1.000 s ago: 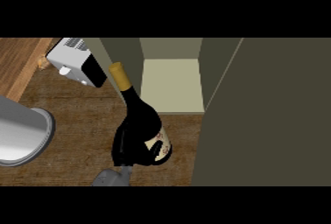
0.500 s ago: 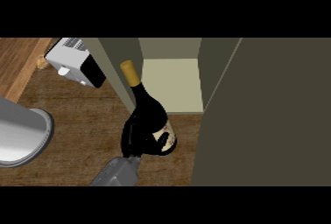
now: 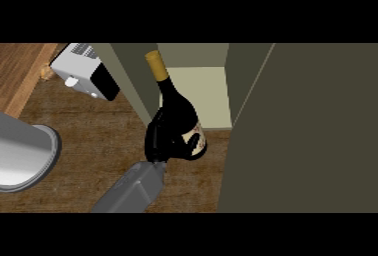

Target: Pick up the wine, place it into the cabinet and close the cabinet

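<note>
left hand (image 3: pixel 168 142) curls round the wine bottle (image 3: pixel 177 107), its base still showing; right hand unseen.

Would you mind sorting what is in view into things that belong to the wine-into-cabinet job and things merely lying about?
Part of the job:
- wine bottle, held in the hand
- cabinet, open, pale shelf showing
- cabinet door, at the right

Lying about:
- white and black appliance at the upper left
- grey round vessel at the left edge
</note>
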Controlling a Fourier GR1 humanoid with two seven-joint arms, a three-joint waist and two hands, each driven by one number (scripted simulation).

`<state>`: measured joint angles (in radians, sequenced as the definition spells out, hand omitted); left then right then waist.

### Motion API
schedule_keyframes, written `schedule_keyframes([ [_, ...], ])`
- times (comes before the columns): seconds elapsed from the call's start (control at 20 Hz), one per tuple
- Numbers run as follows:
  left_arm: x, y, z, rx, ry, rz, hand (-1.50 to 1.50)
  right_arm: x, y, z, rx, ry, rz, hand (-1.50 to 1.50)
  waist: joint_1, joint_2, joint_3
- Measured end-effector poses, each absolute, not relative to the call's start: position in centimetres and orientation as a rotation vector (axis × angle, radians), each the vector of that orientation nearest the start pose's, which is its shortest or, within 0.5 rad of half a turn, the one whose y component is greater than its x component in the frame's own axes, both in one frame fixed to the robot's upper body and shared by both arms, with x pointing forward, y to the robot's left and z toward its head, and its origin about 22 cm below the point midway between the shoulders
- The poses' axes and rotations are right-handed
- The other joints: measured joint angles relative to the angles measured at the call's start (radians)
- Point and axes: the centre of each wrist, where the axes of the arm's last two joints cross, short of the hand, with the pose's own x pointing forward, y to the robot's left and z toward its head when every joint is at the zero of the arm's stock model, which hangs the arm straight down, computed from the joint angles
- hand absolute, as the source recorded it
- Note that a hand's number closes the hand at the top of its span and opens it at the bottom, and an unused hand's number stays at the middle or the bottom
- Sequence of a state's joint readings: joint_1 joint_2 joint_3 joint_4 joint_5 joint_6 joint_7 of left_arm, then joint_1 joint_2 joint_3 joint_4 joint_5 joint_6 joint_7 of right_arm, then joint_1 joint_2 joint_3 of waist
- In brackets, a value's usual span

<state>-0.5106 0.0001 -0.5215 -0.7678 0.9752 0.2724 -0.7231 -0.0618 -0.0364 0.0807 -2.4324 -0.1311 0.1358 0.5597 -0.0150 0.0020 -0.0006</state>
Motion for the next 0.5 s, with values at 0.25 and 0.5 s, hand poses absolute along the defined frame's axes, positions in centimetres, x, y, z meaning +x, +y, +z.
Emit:
schedule_keyframes([
  [0.25, 32.4, 9.0, -5.8, -0.339, -1.602, 0.42, 1.5, 17.0, -21.1, 19.1, 0.257, -1.924, 0.252, -1.5, -0.003, 0.002, 0.0],
  [0.5, 34.2, 8.6, -4.4, -0.323, -1.608, 0.441, 1.5, 16.7, -21.0, 19.0, 0.267, -1.931, 0.256, -1.5, -0.006, 0.002, 0.0],
])
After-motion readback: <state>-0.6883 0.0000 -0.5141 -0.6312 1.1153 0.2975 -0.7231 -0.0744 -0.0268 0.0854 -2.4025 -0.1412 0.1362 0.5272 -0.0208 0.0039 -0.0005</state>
